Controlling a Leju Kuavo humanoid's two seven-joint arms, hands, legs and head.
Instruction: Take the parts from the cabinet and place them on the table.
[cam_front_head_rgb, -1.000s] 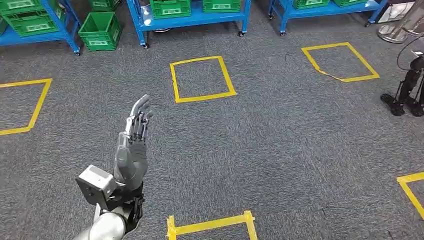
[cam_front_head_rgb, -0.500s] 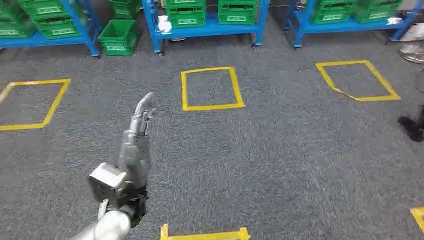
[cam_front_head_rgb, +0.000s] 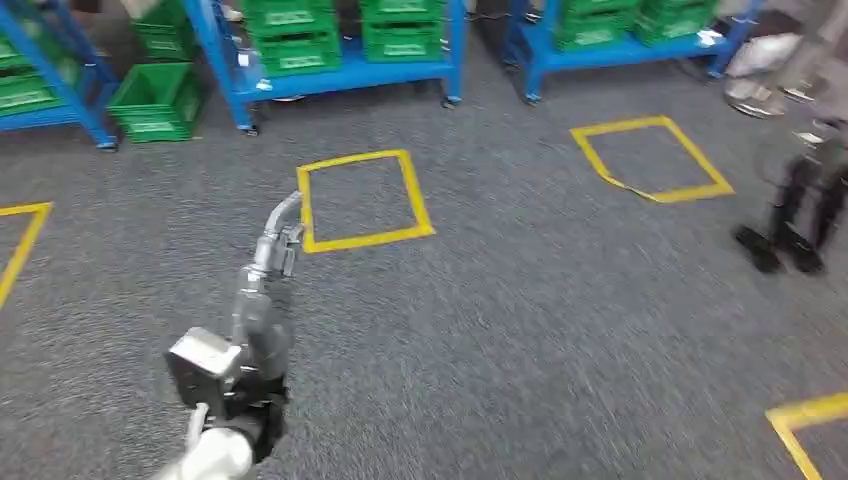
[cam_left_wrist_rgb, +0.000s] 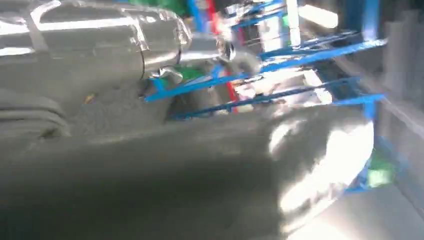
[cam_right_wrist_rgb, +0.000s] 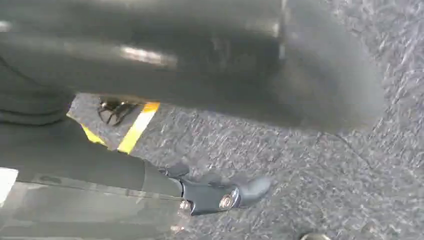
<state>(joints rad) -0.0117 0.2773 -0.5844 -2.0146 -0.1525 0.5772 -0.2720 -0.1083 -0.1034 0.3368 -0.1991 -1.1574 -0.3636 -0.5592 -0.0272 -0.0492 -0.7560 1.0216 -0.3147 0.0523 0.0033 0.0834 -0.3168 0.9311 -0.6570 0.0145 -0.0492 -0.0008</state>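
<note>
Grey speckled carpet (cam_front_head_rgb: 520, 320) carries yellow tape squares (cam_front_head_rgb: 362, 200); far off, blue racks (cam_front_head_rgb: 340, 75) hold green crates (cam_front_head_rgb: 155, 100).

Head view: carpet floor (cam_front_head_rgb: 520, 330) in front. Left hand (cam_front_head_rgb: 262, 300) raised at lower left over the floor, fingers together, pointing toward the far racks, nothing in it. Taped square (cam_front_head_rgb: 362, 200) just ahead of its fingertips; second taped square (cam_front_head_rgb: 650, 158) further right. Racks (cam_front_head_rgb: 340, 75) along the far edge with crates (cam_front_head_rgb: 290, 45) on their shelves. One crate (cam_front_head_rgb: 152, 100) on the floor, left of the middle rack. Humanoid robot's legs (cam_front_head_rgb: 790, 230) at far right.
</note>
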